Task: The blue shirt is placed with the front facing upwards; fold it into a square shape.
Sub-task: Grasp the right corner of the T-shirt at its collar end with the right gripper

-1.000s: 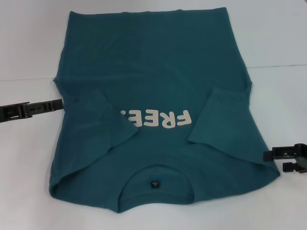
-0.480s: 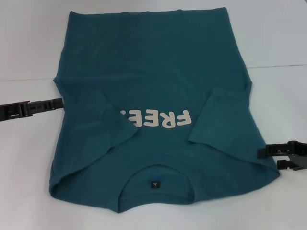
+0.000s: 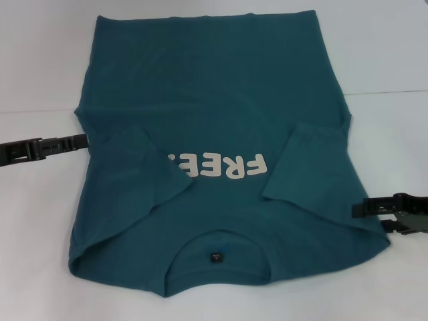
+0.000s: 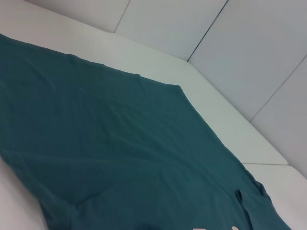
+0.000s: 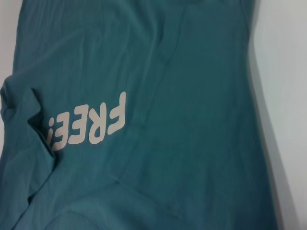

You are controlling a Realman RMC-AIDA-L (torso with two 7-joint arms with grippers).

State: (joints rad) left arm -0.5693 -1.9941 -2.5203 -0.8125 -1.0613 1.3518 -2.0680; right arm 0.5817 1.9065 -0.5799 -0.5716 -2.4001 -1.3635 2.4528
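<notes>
While the dark teal-blue cotton T-shirt (image 3: 221, 147) is lying flat on the white table (image 3: 388, 53), both sleeves folded inward, we are judging it soft and limp; left gripper (image 3: 70, 142) and right gripper (image 3: 364, 206) are flanking its side edges, the hold points, jaw states indiscernible.

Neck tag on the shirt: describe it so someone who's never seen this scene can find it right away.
A blue shirt lies spread across the white table, collar toward the robot. Follow the cream FREE lettering down to the round neckline at the near edge. Inside that curve sits the neck tag, a small dark square, the only dark patch on the teal fabric.
</notes>
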